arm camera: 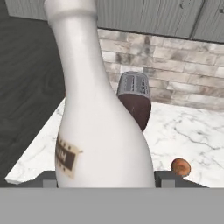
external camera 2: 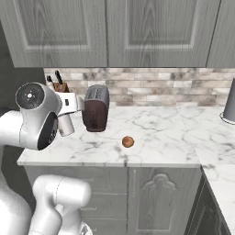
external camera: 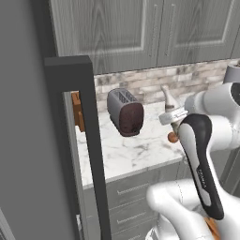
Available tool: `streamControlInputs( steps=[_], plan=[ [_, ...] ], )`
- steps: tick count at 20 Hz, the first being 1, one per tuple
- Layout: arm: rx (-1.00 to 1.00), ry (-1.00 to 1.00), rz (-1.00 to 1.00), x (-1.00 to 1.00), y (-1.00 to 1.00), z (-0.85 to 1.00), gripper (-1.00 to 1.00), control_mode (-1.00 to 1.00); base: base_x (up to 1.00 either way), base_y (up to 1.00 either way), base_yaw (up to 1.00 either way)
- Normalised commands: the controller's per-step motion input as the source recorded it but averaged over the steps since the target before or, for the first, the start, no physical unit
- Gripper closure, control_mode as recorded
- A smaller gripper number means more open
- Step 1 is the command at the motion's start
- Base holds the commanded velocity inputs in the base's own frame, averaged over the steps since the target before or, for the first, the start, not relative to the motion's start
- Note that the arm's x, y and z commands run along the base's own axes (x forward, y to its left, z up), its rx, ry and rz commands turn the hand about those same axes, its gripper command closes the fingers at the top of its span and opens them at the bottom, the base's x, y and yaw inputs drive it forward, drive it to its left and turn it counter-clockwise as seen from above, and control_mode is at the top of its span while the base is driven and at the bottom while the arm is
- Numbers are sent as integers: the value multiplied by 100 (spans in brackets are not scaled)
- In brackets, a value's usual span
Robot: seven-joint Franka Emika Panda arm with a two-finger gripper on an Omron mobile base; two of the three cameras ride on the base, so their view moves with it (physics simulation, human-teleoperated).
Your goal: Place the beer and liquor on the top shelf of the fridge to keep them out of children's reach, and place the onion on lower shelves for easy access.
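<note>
Gripping the liquor (arm camera: 103, 127), the tool (arm camera: 105, 181) hangs above the counter (external camera 2: 174, 133).

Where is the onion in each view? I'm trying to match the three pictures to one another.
Left base view: the onion peeks out at centre right, beside the arm, on the counter.
Right base view: just below centre, alone on the marble near its front edge.
Hand view: lower right, past the whitish bottle.
Shared landmark: the toaster, which stands behind the onion, against the brick backsplash.
</note>
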Motion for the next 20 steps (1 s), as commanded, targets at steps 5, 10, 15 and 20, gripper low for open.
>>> streamControlInputs(
  steps=[5, 10, 15, 20],
  plan=[
    [-3, 0, 4, -52, 0, -2, 100, -100, 0, 0, 0],
    [-2, 0, 3, -36, 0, 0, 100, 100, -37, 0, 4],
    [0, 0, 0, 0, 0, 0, 100, 100, -100, 0, 20],
    [0, 0, 0, 0, 0, 0, 100, 100, -77, -1, 46]
  ],
)
